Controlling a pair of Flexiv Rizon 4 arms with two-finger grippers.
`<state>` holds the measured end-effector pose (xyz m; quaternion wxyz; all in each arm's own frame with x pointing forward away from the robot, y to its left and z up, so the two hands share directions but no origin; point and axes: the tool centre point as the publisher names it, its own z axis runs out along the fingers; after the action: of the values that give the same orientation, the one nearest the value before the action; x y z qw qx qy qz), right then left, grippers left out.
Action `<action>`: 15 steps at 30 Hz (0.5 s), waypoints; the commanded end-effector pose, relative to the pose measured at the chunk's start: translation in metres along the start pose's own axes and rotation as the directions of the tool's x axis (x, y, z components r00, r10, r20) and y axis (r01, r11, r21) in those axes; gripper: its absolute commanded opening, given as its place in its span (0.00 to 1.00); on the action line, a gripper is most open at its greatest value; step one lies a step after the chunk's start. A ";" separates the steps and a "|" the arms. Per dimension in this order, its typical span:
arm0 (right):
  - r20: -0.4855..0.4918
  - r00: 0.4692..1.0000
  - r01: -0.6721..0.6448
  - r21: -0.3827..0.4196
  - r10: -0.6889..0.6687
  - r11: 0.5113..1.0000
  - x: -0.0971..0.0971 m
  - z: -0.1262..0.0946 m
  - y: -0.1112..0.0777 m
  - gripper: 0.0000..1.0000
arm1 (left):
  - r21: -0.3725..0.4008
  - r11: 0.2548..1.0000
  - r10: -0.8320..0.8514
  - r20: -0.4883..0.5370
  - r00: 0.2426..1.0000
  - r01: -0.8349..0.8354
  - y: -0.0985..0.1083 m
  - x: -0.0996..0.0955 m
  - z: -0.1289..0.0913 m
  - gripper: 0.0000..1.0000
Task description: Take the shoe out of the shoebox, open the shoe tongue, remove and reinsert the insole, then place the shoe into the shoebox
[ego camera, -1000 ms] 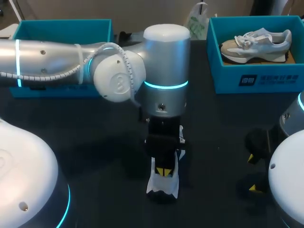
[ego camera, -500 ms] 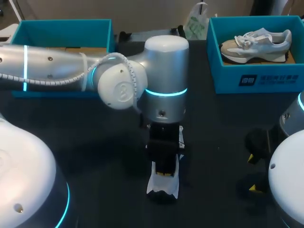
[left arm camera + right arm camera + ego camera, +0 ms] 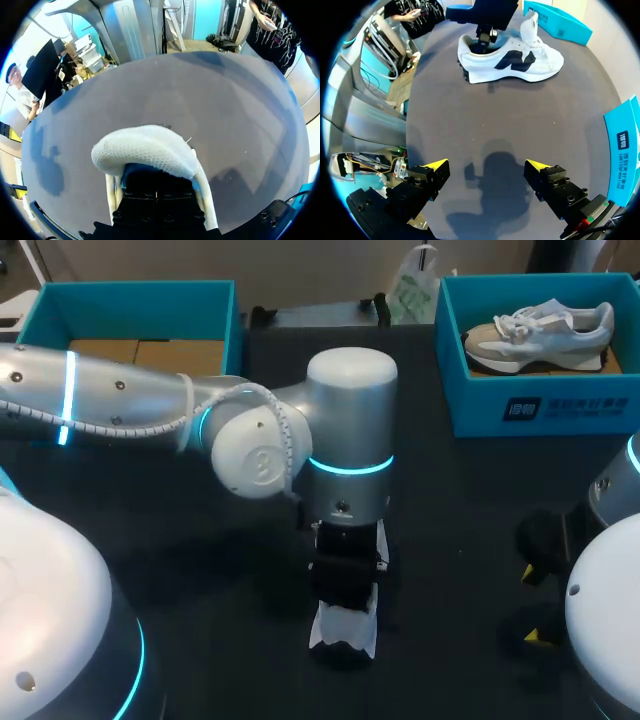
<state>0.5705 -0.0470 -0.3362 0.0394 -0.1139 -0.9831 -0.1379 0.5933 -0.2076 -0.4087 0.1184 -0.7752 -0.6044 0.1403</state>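
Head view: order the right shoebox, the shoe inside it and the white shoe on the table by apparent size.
1. right shoebox
2. shoe inside it
3. white shoe on the table: the left arm hides most of it, so its rank is unsure.

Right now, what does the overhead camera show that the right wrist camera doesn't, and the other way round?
Only the overhead view shows the grey shoe lying in the right-hand blue box. Only the right wrist view shows the white shoe's whole side, with its dark mark. Both show that white shoe on the table, the left arm reaching down into it, and the right arm's jaws open.
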 end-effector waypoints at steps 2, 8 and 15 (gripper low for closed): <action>0.003 1.000 0.001 -0.003 -0.001 1.000 0.002 -0.001 -0.001 1.00 | -0.098 0.995 -0.019 -0.034 0.999 0.015 0.002 -0.004 0.010 0.00; 0.003 1.000 0.001 -0.003 -0.001 1.000 0.002 -0.001 -0.001 1.00 | -0.216 0.976 -0.044 -0.096 0.994 0.022 0.017 0.004 -0.002 0.00; 0.003 1.000 0.001 -0.003 -0.001 1.000 0.002 -0.001 -0.001 1.00 | -0.302 0.952 -0.094 -0.123 0.988 0.053 0.043 0.016 -0.017 0.00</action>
<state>0.5705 -0.0471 -0.3363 0.0394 -0.1140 -0.9831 -0.1379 0.6355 -0.2037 -0.4056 0.0483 -0.7703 -0.6358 -0.0038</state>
